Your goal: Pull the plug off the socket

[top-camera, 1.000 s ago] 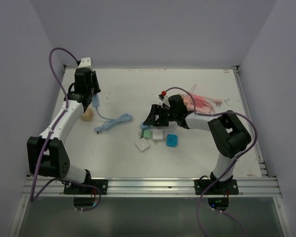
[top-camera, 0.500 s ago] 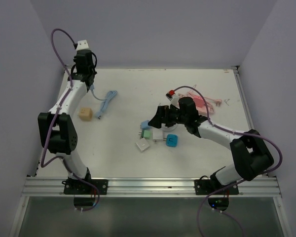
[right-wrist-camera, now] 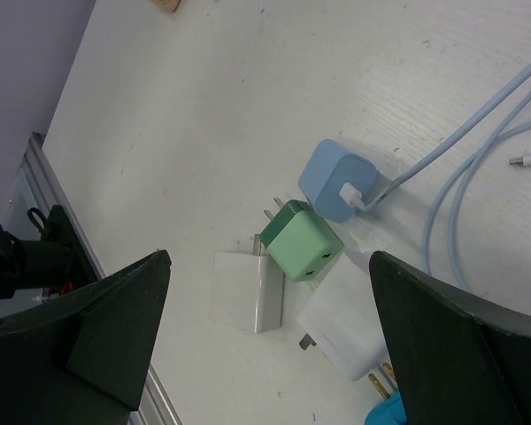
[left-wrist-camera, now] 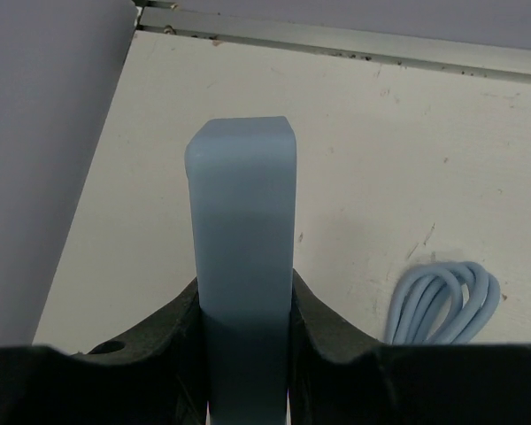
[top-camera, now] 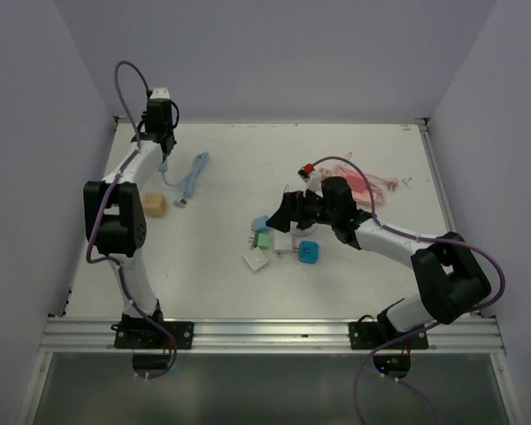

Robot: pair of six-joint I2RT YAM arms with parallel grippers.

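L gripper (left-wrist-camera: 244,319) clamped on pale-blue block (left-wrist-camera: 243,204), now swung farther out, cable coil (left-wrist-camera: 447,305) dragged to its right. R gripper (right-wrist-camera: 267,255) has opened wide, empty; just below it white plug (right-wrist-camera: 351,194) looks still seated in blue socket (right-wrist-camera: 329,175), so pull prob. unfinished.

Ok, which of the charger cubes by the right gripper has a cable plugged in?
The light blue cube beside the green cube: a white connector sits in its face, cable trailing off. The green cube's ports are empty.
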